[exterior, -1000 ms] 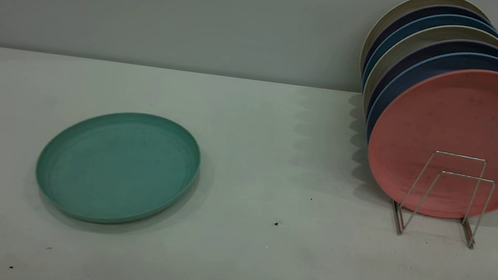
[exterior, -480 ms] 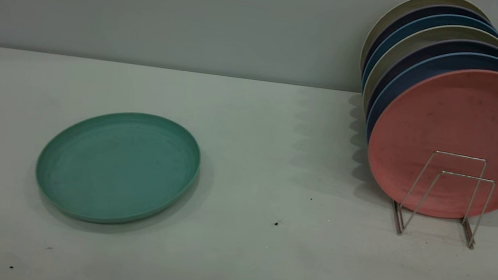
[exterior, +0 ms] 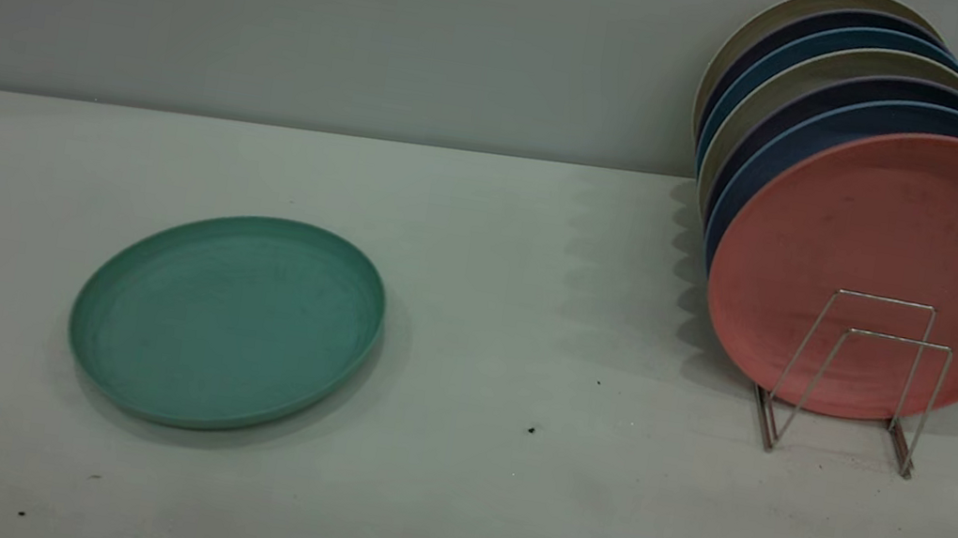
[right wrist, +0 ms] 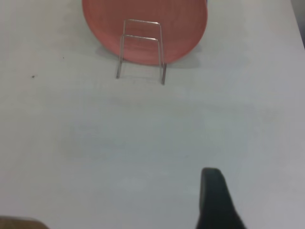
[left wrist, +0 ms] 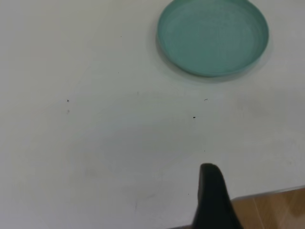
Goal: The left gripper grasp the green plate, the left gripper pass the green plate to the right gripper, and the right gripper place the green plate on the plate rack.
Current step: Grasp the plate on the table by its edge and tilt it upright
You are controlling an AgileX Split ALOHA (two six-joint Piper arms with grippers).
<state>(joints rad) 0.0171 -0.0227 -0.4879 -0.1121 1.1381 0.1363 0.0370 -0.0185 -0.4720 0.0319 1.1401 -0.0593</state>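
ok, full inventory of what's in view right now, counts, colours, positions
green plate: one, teal-green, flat on the table, left side of the exterior view.
salmon-pink plate: one, upright, front of the row in the rack.
other racked plates: six rims showing behind it, beige, dark navy and blue.
plate rack: one, silver wire, right side; two front loops bare.
table: one, pale grey, a few dark specks.
left gripper: one black finger showing, far from the green plate.
right gripper: one black finger showing, short of the rack.

wall (exterior: 291, 4): plain grey | table (exterior: 501, 500): white, speckled | floor (left wrist: 281, 210): wood
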